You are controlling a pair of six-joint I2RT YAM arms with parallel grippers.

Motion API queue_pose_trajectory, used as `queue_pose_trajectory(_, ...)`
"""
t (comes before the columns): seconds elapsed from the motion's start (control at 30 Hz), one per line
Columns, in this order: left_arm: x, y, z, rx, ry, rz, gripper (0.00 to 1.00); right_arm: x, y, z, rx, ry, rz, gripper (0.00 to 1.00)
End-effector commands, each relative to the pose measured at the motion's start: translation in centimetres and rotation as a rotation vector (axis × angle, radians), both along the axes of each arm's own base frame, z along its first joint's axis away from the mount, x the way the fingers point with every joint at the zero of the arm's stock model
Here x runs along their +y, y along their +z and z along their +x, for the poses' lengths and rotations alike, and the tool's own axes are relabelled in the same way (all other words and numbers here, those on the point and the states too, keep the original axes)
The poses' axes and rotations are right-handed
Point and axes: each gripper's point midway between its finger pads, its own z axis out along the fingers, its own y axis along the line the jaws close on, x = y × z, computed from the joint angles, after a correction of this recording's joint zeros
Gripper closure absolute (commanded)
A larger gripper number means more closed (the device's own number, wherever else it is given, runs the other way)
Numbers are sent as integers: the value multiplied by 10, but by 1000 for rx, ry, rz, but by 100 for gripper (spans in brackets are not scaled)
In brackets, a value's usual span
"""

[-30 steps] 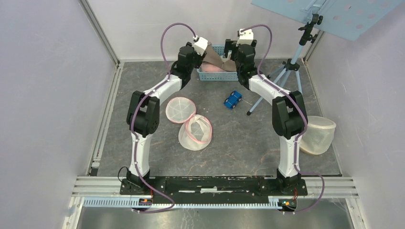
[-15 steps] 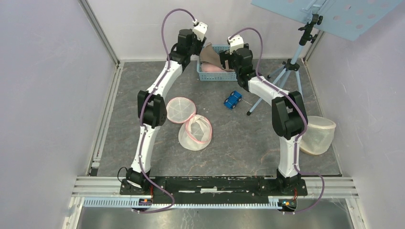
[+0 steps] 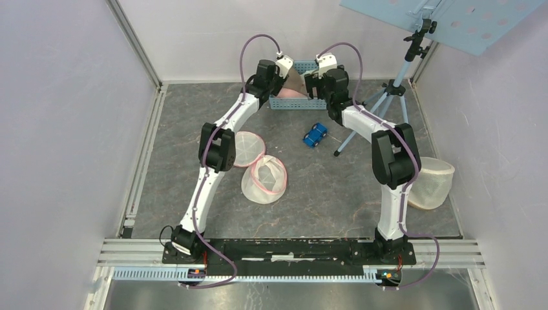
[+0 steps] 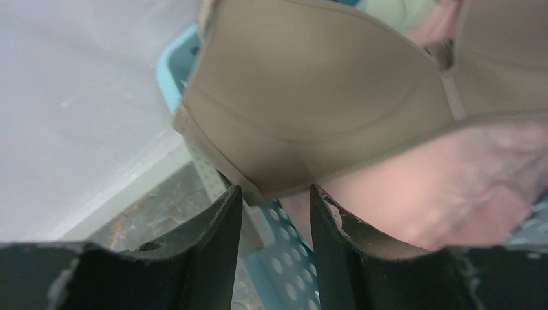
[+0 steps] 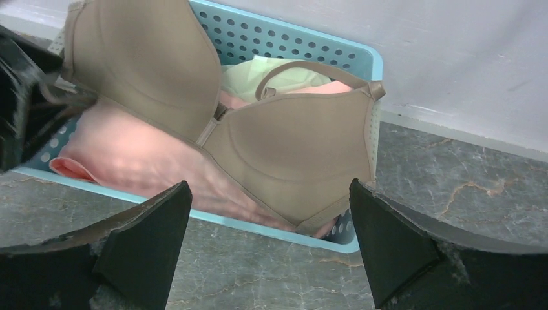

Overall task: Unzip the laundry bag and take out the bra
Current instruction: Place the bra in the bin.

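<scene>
Top external view shows the worktop (image 3: 336,194) with both arms stretched to its far edge, where a blue basket (image 3: 289,104) stands about midway along. Nearer the worktop's centre, toward the left side, the laundry bag (image 3: 266,175) lies flat with its mouth gaping, well apart from the basket. I judge it is left there because it is already unzipped and emptied.

The bra (image 5: 294,152), tan and moulded, is draped over the pink and green clothes in the basket. One cup lies toward the basket's right end and the other tilts up over its left rim. The basket looks like the putting-down place, which would explain why both arms meet there.

The right pincer (image 5: 268,187) is spread wide and grips nothing. The bra lies just beyond its tips and apart from them, probably so that the garment can settle freely. The left pincer (image 4: 274,194) has its jaws part-way apart, with the bra's lower corner right at the gap between the tips. Whether they nip the band or merely flank it I cannot tell.
</scene>
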Motion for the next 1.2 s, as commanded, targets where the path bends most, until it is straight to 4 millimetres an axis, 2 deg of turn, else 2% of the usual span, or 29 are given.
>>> queue_pose_trajectory(0.0,-22,44,-27,30,-62,-92,49,13,54,-5,-85,82,47,2)
queue_pose_trajectory(0.13,-27,104,-49,36,-93,-195,42,29,71,-10,-79,175,60,2)
queue_pose_trajectory(0.23,-20,151,-74,33,-117,-237,38,42,87,-22,-76,266,75,2)
queue_pose_trajectory(0.27,-16,155,-82,54,-124,-248,36,45,89,-27,-72,296,79,2)
queue_pose_trajectory(0.3,-12,172,-93,58,-136,-272,35,49,94,-34,-74,329,88,2)
queue_pose_trajectory(0.43,13,190,-133,181,-164,-383,29,59,102,-57,-55,422,110,2)
queue_pose_trajectory(0.57,61,195,-158,300,-90,-481,25,66,103,-76,3,490,120,2)
queue_pose_trajectory(0.63,91,189,-165,345,-32,-512,24,69,96,-88,58,528,127,2)
queue_pose_trajectory(0.73,133,167,-181,422,45,-532,25,73,87,-110,121,582,142,2)
queue_pose_trajectory(0.97,203,98,-227,546,190,-514,27,88,43,-183,282,801,178,2)
queue_pose_trajectory(1.07,219,70,-244,591,240,-548,28,97,24,-213,361,897,199,2)
queue_pose_trajectory(1.17,226,41,-260,657,266,-565,29,106,8,-237,418,966,197,4)
